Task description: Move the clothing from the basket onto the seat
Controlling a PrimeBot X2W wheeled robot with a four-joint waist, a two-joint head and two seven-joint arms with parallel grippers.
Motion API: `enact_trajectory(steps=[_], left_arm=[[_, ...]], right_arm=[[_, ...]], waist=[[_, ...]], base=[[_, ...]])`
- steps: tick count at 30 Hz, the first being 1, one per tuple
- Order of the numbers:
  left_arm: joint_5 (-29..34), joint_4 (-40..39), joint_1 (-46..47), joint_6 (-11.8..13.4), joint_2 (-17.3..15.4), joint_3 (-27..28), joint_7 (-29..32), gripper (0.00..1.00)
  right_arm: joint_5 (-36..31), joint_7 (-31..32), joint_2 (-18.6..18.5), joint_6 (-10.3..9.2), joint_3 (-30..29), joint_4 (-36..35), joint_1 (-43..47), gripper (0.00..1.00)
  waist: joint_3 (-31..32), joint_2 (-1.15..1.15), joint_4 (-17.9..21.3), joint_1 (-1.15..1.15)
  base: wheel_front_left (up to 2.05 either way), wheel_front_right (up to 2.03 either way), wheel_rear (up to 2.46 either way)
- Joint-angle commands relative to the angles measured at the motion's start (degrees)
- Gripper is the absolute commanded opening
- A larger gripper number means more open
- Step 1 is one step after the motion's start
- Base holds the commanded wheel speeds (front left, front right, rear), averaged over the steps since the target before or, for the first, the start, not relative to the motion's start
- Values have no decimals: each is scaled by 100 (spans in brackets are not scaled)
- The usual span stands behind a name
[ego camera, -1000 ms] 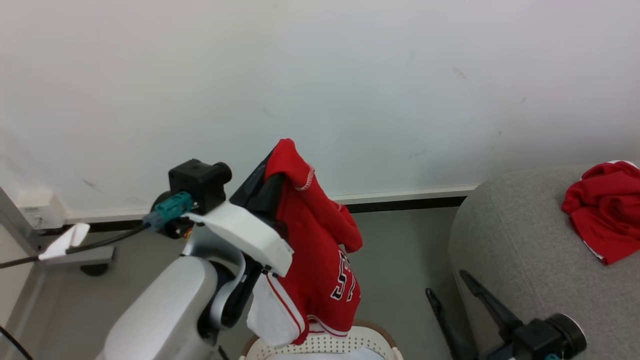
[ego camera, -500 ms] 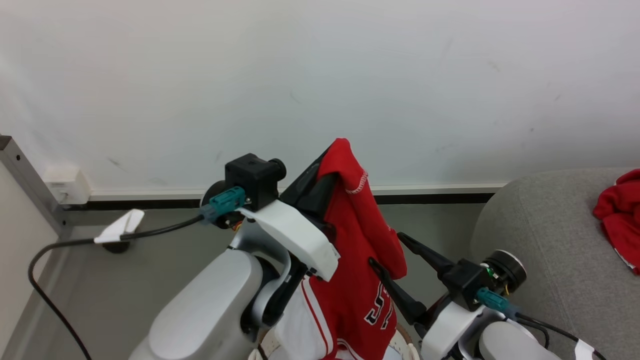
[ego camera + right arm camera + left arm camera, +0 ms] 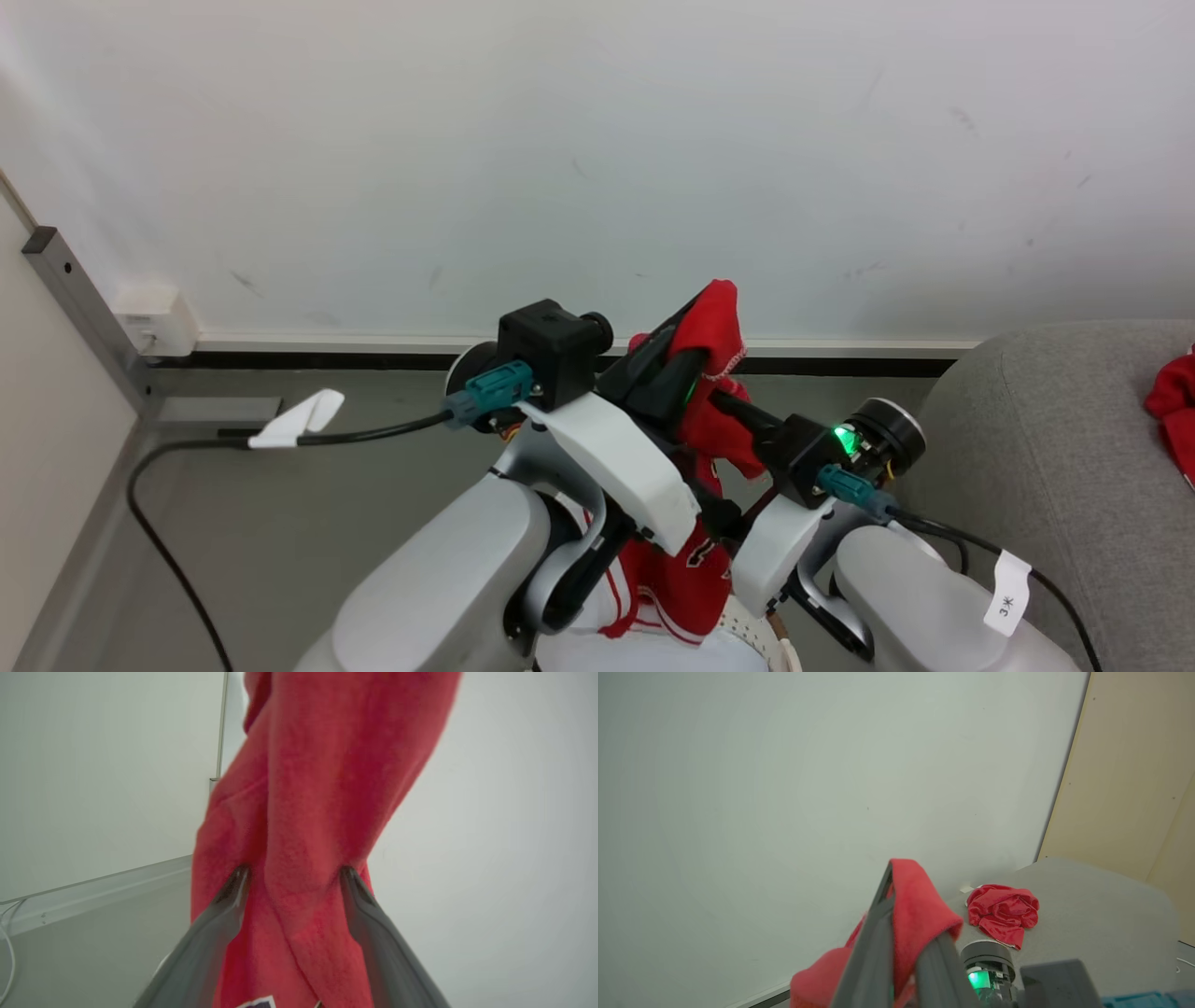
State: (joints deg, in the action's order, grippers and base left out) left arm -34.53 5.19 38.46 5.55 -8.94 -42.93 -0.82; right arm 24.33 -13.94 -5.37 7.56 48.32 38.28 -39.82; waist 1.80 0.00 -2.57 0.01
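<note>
One red garment (image 3: 721, 315), pinched in left claw (image 3: 693, 329)

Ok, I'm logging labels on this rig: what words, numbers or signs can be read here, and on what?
"3", then a small mark too blurred to read: white tag on the right arm's cable.
Black-and-white print on the red garment: mostly hidden, unreadable.
Folded white tag on the left arm's cable: no writing visible.

White wall (image 3: 597, 140), grey floor (image 3: 308, 523), black skirting (image 3: 308, 360)
</note>
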Motion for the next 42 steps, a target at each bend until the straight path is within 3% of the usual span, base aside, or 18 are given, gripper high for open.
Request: enact_trajectory(steps=[1, 2, 12, 14, 15, 16, 31, 42], left_arm=[[-61, -8, 30, -23, 28, -16, 16, 0], [-71, 1, 24, -27, 43, -28, 15, 0], [-44, 196, -93, 61, -58, 2, -76, 0], [-39, 256, -142, 77, -86, 2, -87, 43], [-36, 279, -162, 77, -99, -6, -99, 85], [-47, 302, -190, 80, -113, -14, -96, 100], [-123, 480, -586, 111, -280, -107, -204, 100], [-127, 456, -724, 144, -367, -166, -240, 100]], right_arm=[[69, -39, 51, -15, 81, 138, -71, 37], [154, -52, 83, -15, 137, 201, -91, 0], [644, -129, 85, -15, 121, 327, -105, 0], [689, -131, 33, -15, 4, 260, -38, 0], [697, -130, -1, -15, -52, 233, -18, 0], [707, -131, -27, -15, -103, 199, 11, 0], [638, -122, -512, -15, -679, -261, 154, 0], [565, -122, -840, -15, -1066, -667, 228, 0]], waist=[[-2, 0, -3, -1], [-1, 0, -7, -1], [8, 0, 42, -1], [3, 0, 59, -1], [-1, 0, 66, -1], [-4, 0, 74, -1], [-73, 0, 507, -1], [-176, 0, 1466, -1]], base=[[0, 0, 0], [0, 0, 0], [0, 0, 0], [0, 0, 0], [0, 0, 0], [0, 0, 0], [0, 0, 0], [0, 0, 0]])
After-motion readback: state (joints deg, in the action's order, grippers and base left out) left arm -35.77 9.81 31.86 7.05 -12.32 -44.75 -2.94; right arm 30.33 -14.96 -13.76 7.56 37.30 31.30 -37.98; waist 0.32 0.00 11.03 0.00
